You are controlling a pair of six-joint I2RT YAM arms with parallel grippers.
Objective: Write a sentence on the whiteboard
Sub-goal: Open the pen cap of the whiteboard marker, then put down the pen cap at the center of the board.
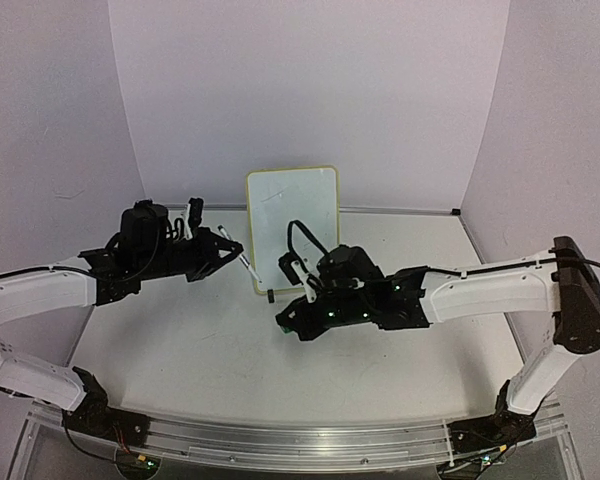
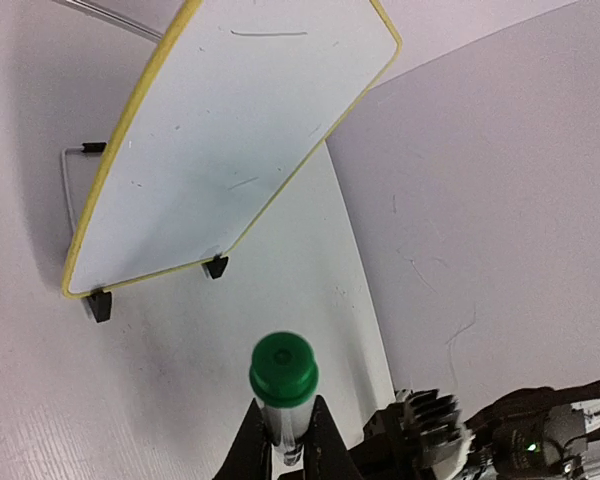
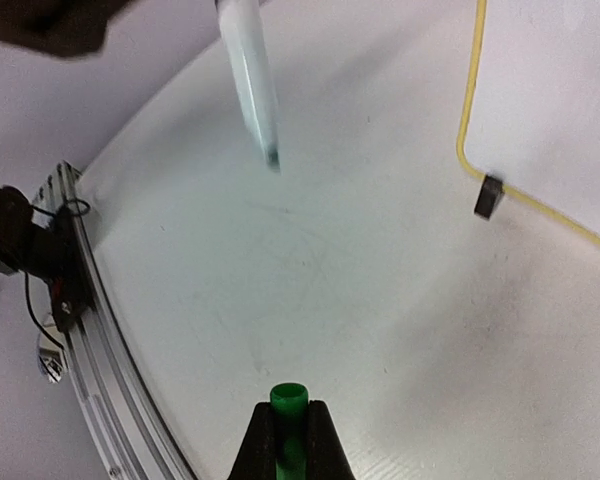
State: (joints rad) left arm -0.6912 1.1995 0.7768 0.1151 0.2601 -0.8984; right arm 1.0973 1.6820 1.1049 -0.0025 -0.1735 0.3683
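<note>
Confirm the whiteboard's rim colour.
Yellow. The whiteboard has a thin yellow rim all round, which shows best in the left wrist view.

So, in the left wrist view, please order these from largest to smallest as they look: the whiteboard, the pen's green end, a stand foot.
1. whiteboard
2. pen's green end, though nearness to the camera enlarges it
3. foot
</note>
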